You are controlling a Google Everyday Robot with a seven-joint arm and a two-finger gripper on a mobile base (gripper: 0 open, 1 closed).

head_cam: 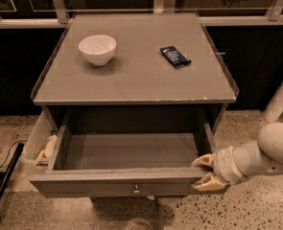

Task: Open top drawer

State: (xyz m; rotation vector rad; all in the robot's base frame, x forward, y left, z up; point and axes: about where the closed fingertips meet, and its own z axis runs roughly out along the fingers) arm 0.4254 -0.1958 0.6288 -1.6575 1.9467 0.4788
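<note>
The top drawer (126, 183) stands pulled far out from under the grey cabinet top. Its grey box interior (131, 150) is bare, and a small round metal knob (136, 191) sits at the middle of its flat front. My gripper (204, 171) is at the right end of the drawer front. One fingertip (203, 161) lies on the front's top edge near the right wall. The other fingertip (208, 182) lies on the outer face just below.
A white bowl (97, 49) and a dark blue packet (175, 56) lie on the cabinet top (136, 80). A clear side bin (38, 145) with pale items hangs on the left. A black pole (4, 183) and a cable lie on the speckled floor at left.
</note>
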